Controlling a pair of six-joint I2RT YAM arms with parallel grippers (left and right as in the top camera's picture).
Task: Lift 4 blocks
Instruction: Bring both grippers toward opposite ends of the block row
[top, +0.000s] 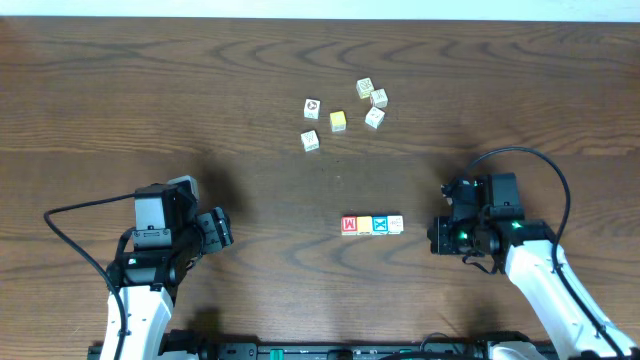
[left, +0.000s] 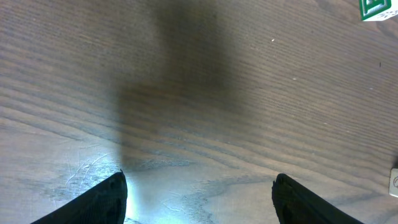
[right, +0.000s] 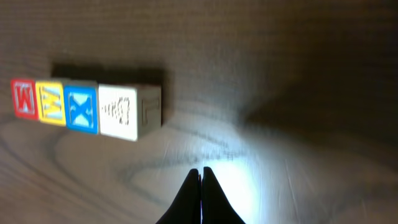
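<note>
Lined up touching on the tabletop (top: 100, 100), toward the arms' edge, are a red M block (top: 349, 225), a yellow W block (top: 365, 225), a blue X block (top: 380, 225) and a whitish block (top: 396, 224). The right gripper (top: 437, 237) is seen closed and empty near the whitish block, not touching it. The left gripper (top: 222, 228) is held wide open and empty, well apart toward the left edge.

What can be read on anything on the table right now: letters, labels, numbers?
"M": red block, white letter.
"W": yellow block.
"X": blue block, white letter.
"L", faint: side face of the white block; its other visible face shows a faint picture, no text.
Scattered blocks: markings too small to read.
</note>
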